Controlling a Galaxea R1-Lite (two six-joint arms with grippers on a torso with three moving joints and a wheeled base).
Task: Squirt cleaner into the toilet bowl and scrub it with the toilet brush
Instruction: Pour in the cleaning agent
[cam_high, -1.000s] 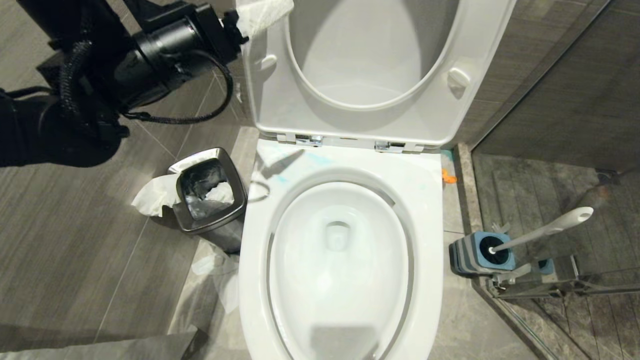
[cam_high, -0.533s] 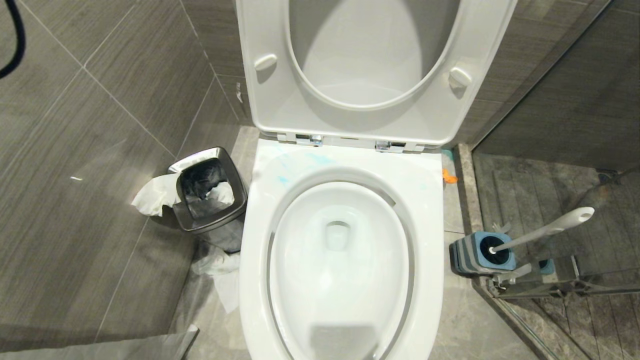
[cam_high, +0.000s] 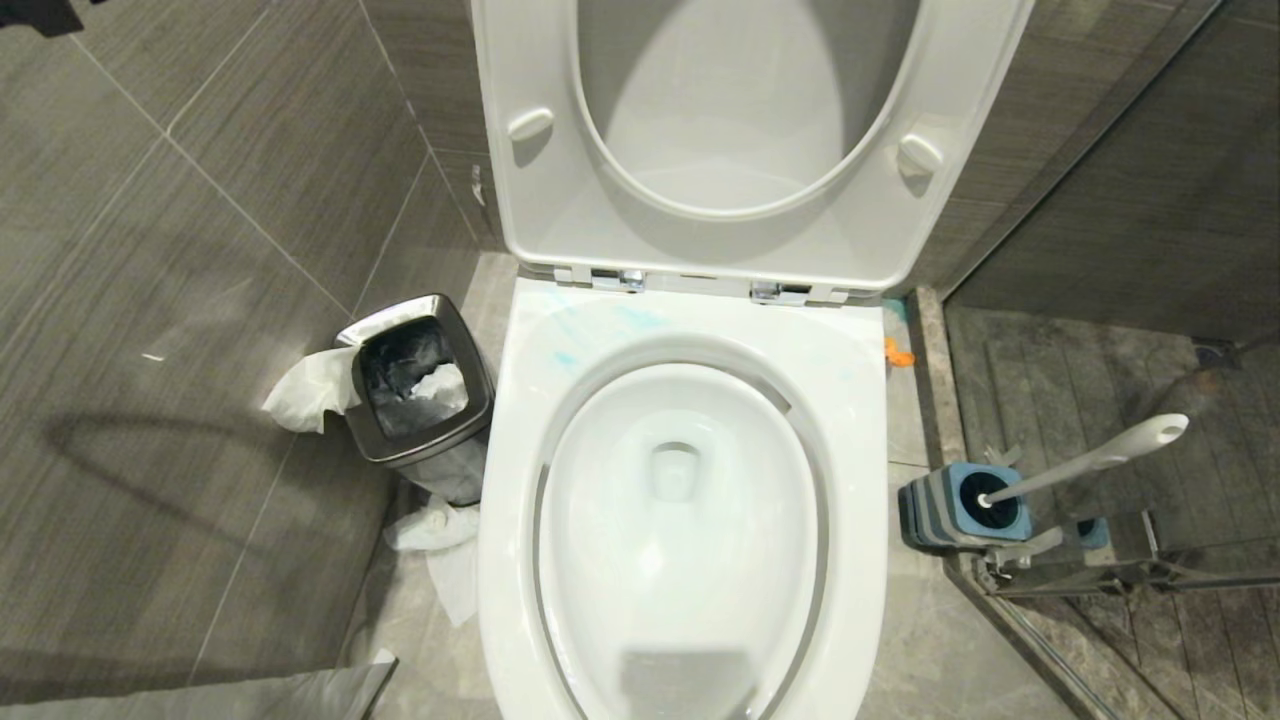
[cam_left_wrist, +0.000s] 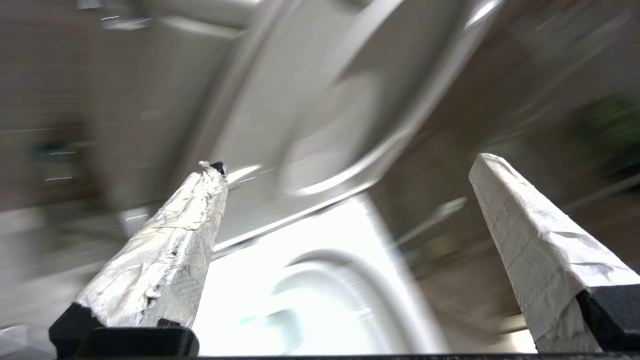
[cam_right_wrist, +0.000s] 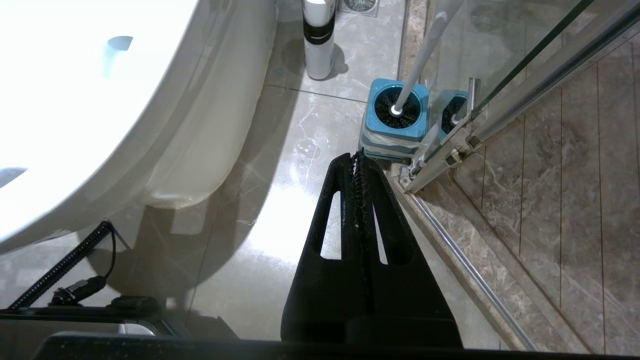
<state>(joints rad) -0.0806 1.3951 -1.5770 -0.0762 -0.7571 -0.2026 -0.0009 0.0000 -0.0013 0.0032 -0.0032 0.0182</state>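
The toilet bowl (cam_high: 680, 520) stands with seat and lid (cam_high: 740, 140) raised against the wall, and faint blue smears mark its rear rim. The toilet brush (cam_high: 1090, 460) sits in its blue-and-grey holder (cam_high: 950, 510) on the floor to the right of the bowl, beside the glass shower door (cam_right_wrist: 525, 80), handle leaning away from the bowl. A white bottle with a black band (cam_right_wrist: 318, 40) stands on the floor behind the holder; whether it is the cleaner cannot be determined. The steel bin (cam_high: 420, 390) stands left of the bowl with crumpled paper (cam_high: 305, 390) over its edge. The left hand (cam_left_wrist: 350, 165) is spread fully open off to the left of the toilet, empty, its wrapped fingers (cam_left_wrist: 175, 255) wide apart. The right hand (cam_right_wrist: 358, 157) is closed, empty, low near the floor and pointing at the holder.
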